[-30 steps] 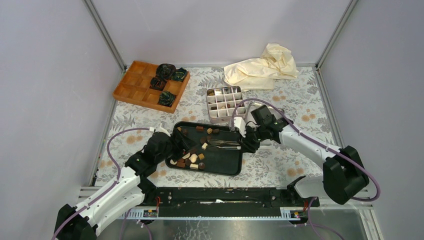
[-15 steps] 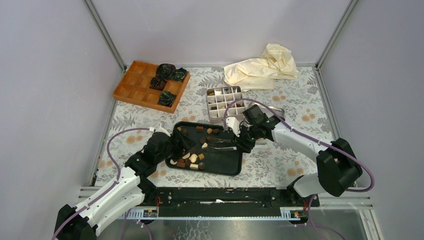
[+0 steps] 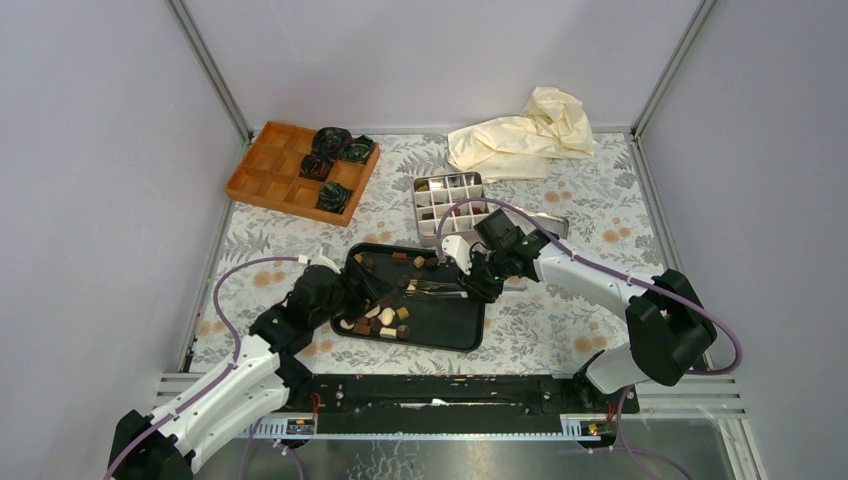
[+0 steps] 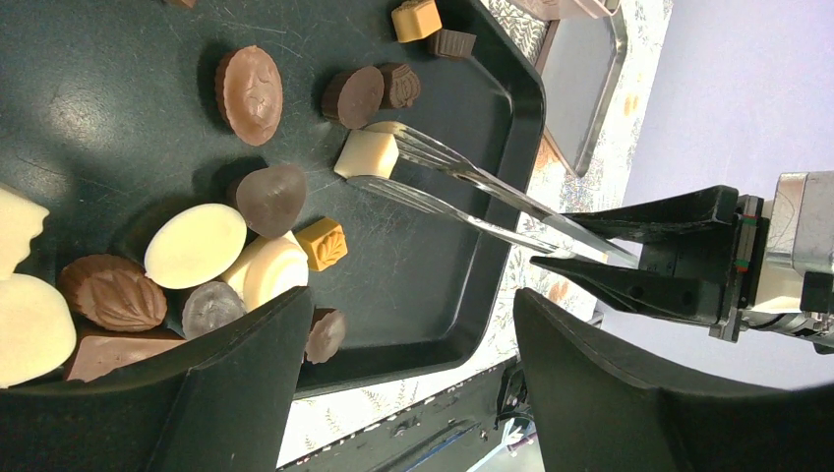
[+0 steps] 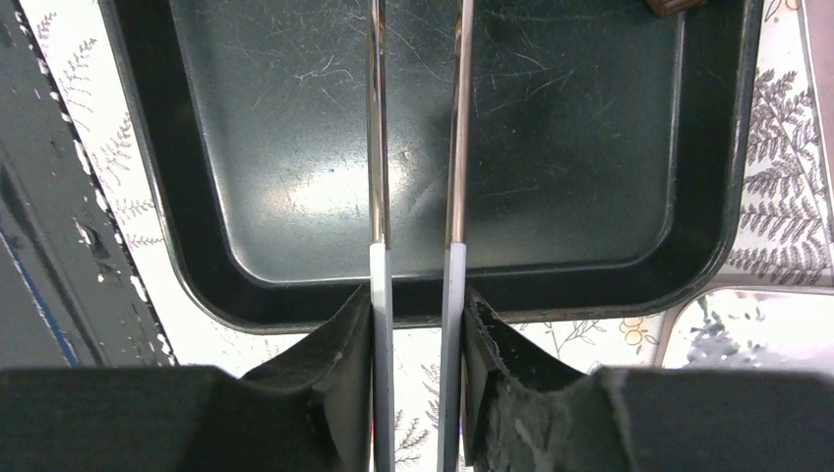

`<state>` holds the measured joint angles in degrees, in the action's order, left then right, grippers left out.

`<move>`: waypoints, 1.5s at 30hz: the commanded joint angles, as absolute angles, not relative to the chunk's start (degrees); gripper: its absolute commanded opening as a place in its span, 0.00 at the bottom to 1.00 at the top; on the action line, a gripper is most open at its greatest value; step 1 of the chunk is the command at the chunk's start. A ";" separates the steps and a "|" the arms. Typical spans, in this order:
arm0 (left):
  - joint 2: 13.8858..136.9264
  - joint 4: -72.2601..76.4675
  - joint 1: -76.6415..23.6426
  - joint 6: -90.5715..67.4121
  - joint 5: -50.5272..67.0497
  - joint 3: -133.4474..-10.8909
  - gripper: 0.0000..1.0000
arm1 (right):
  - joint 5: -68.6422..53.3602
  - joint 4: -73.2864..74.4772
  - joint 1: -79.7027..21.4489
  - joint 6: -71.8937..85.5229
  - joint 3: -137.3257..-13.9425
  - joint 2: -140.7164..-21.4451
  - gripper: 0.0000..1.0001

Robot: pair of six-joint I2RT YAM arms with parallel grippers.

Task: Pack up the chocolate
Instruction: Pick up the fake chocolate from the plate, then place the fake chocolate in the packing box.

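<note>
I am clamping the right gripper [image 5: 416, 324] on the tongs [image 5: 378, 147], whose tips are straddling a cream-white chocolate piece [image 4: 367, 154] in the black tray [image 4: 423, 265]. I am hovering the left gripper [image 4: 413, 315], fingers wide apart, over other chocolate pieces [image 4: 197, 246] in that tray.

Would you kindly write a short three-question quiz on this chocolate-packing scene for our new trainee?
1. True or false: the right pincer is shut on the tongs.
2. Which colour is the chocolate piece between the tong tips? A) dark brown B) cream-white C) caramel
3. How many paper cups sit in the wooden tray?
Key: 1 true; 2 B; 3 four.
</note>
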<state>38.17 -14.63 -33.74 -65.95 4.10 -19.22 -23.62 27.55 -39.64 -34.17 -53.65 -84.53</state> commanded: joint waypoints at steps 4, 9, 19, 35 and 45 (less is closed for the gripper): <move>37.13 -11.60 -34.19 -66.43 4.31 -18.46 0.82 | -22.03 28.10 -40.03 -34.39 -56.14 -81.64 0.17; 36.45 -11.75 -34.19 -66.52 4.27 -18.17 0.82 | -30.00 32.05 -37.59 -37.78 -54.87 -77.45 0.09; 35.55 -12.39 -34.19 -66.71 4.24 -17.92 0.82 | -44.53 31.67 -19.07 -34.63 -53.71 -70.18 0.06; 35.33 -12.40 -34.19 -66.23 4.65 -17.79 0.82 | -42.84 34.07 -12.79 -30.67 -68.46 -86.11 0.10; 36.10 -12.04 -34.19 -66.10 4.61 -18.01 0.82 | -40.63 35.87 -15.23 -31.16 -72.34 -90.86 0.12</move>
<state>36.07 -14.55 -33.76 -66.13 4.12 -18.24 -40.93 35.29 -13.43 -31.20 -68.62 -89.80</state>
